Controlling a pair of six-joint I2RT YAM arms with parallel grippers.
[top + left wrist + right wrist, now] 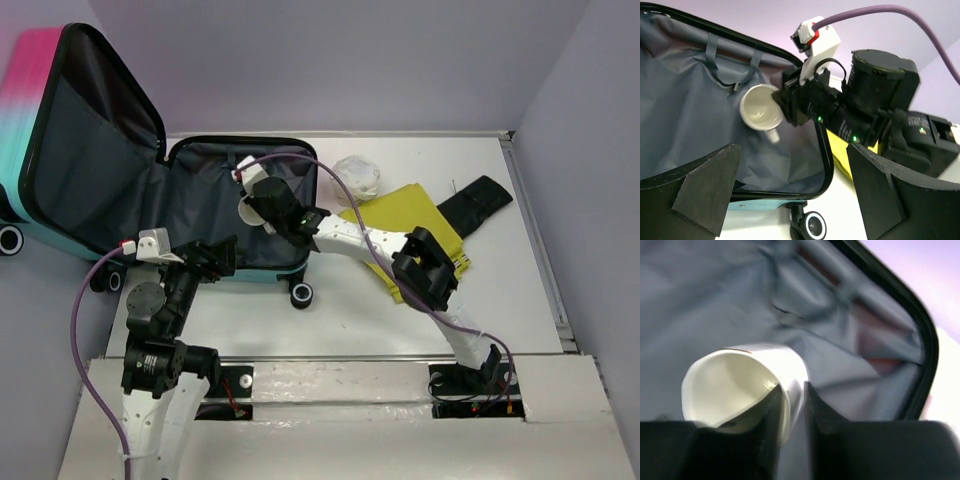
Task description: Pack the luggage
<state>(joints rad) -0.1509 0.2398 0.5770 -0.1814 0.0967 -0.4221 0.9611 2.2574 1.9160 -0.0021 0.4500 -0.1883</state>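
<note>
Overhead view, upper left: the small hard-shell suitcase, pink fading to teal outside and dark grey fabric inside, lies open. Its lid is propped up on the left and its base is flat on the white table.

My right pincer is stretched across into that base, and it has the white ceramic mug by the rim. One finger is inside the cup and one outside, with the wall nipped in the narrow gap between them. The mug is tipped on its side over the grey lining; whether it touches the fabric, I cannot tell.

My left pincer hangs at the suitcase's near edge, lower left of centre. It is spread wide, with nothing in it.

Right of the suitcase on the table I see a crumpled white bundle and a folded yellow cloth. A flat black pouch lies furthest right.
</note>
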